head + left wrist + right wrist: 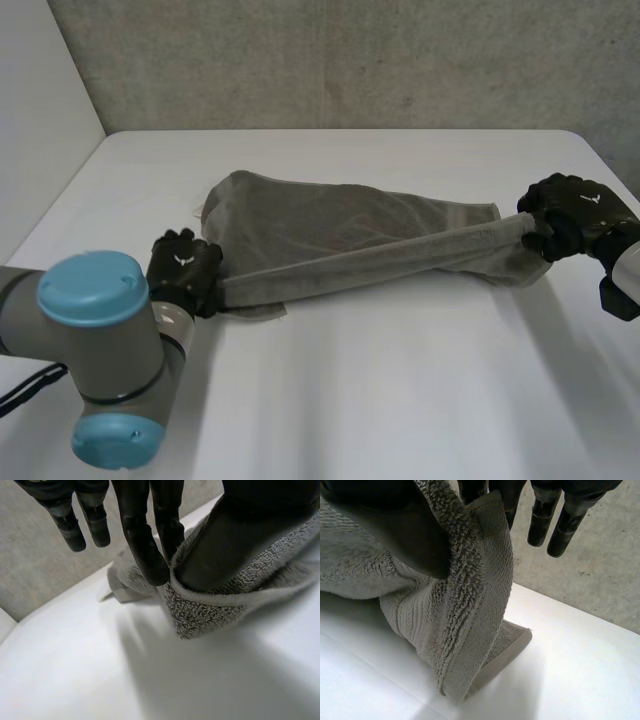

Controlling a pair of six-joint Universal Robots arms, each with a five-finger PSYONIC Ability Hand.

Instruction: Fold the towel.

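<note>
On the white table (400, 400) the grey towel (330, 225) lies bunched across the middle, its near edge stretched into a taut band between the left hand (183, 272), pinching one end between thumb and fingers, and the right hand (572, 215), pinching the other end likewise.

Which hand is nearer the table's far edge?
Right. The right hand holds one towel end closer to that edge; the left hand holds the other end, nearer the robot.
</note>
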